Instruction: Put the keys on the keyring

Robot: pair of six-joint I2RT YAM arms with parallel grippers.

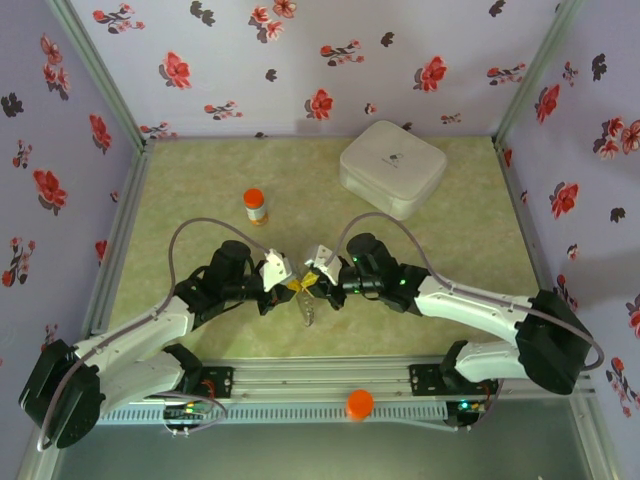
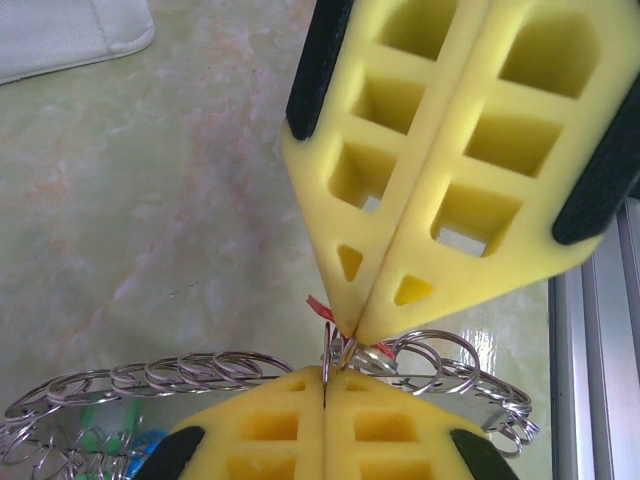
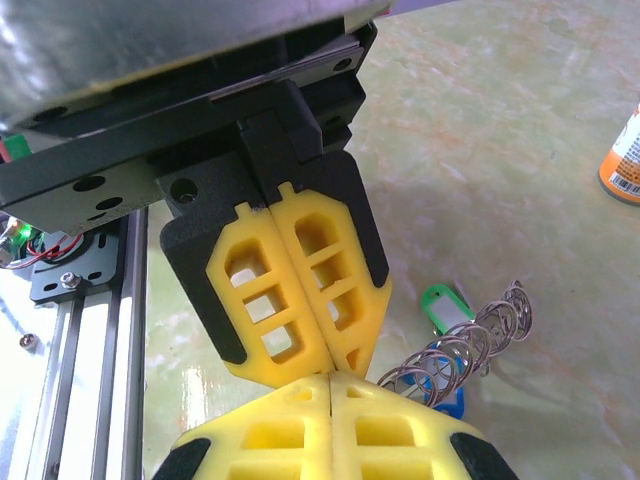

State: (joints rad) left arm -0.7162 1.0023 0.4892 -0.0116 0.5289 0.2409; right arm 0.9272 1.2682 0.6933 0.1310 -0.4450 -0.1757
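Bench: pale green marbled surface, glossy toward the near edge.
Far right: white rounded-square case, lying flat on the bench.
Left of centre, farther back: small bottle with an orange cap, standing upright, well apart from the case.
Middle front: green-tagged and blue-tagged keys on the keyring, low over the surface. Contact with the bench cannot be confirmed.

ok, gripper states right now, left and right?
Left gripper: closed, pinching a ring of the keyring.
Right gripper: closed at the same keyring; exactly what it pinches cannot be told.
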